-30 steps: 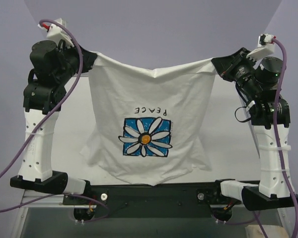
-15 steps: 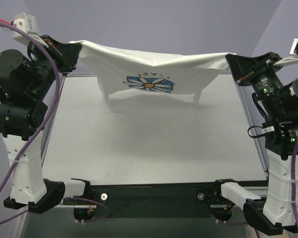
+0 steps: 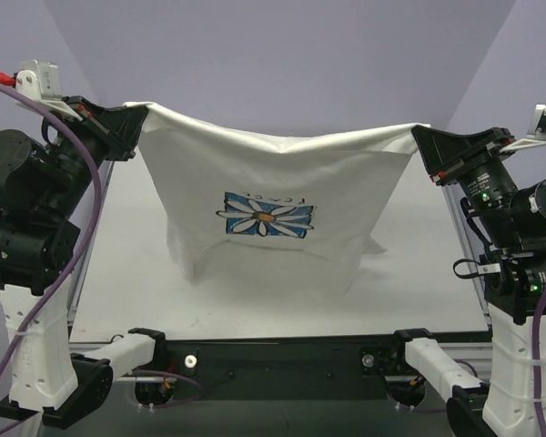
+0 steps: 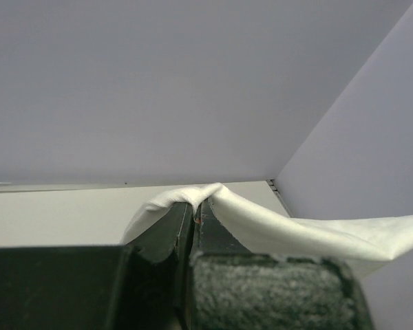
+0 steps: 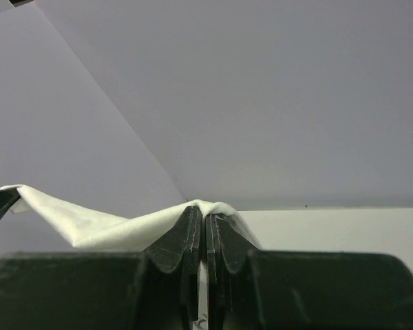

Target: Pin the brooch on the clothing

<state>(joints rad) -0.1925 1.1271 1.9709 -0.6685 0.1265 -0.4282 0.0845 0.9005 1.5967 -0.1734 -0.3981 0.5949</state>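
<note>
We see the white short-sleeved cotton T-shirt (image 3: 273, 168) stretched in the air between the two arms, over the far half of the pale grey worktop (image 3: 255, 305). Its upper edge runs from left to right and sags a little in the middle. The cloth hangs down toward us from that edge. The small blue rectangular print of a white daisy (image 3: 266, 216) sits near the middle of the shirt, facing up and toward us, with lettering just beyond it. An orange spot marks the daisy's centre, but we cannot tell whether that is the brooch or only ink. We cannot pick the brooch out in any view. The shirt's lower corners droop toward the worktop, and we cannot tell whether they touch it.

The left fingers (image 3: 127, 118) are pressed together on the shirt's far-left corner. In the left wrist view the fingers (image 4: 166, 230) pinch a fold of white cloth (image 4: 282, 230) with no gap between them. The right fingers (image 3: 434, 146) clamp the far-right corner in the same way. In the right wrist view the fingers (image 5: 180, 234) hold the cloth (image 5: 89, 223), which trails off to the left.

Behind everything stands a plain lilac backdrop (image 3: 282, 64).
</note>
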